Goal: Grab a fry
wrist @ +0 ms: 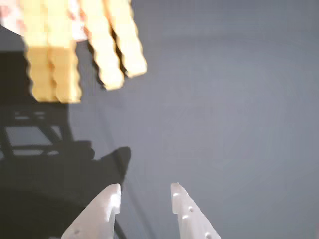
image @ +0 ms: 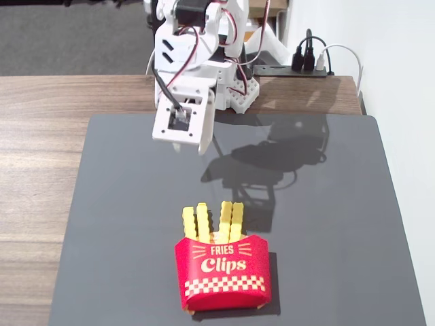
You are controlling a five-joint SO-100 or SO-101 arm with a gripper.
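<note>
Several bright-yellow crinkle-cut fries (image: 212, 222) lie flat in a red "Fries Clips" carton (image: 222, 271) on the dark grey mat, near the front in the fixed view. In the wrist view the fries (wrist: 107, 50) hang blurred at the top left, tips pointing down, in two pairs. My white gripper (image: 197, 146) hovers above the mat's far part, well short of the fries. In the wrist view the gripper (wrist: 145, 191) enters from the bottom edge with its two white fingertips (wrist: 110, 199) apart and nothing between them.
The dark grey mat (image: 326, 224) covers a wooden table (image: 41, 170). The arm's white base (image: 238, 88) stands at the mat's far edge. A power strip with plugs (image: 309, 62) lies behind it. A white wall runs along the right.
</note>
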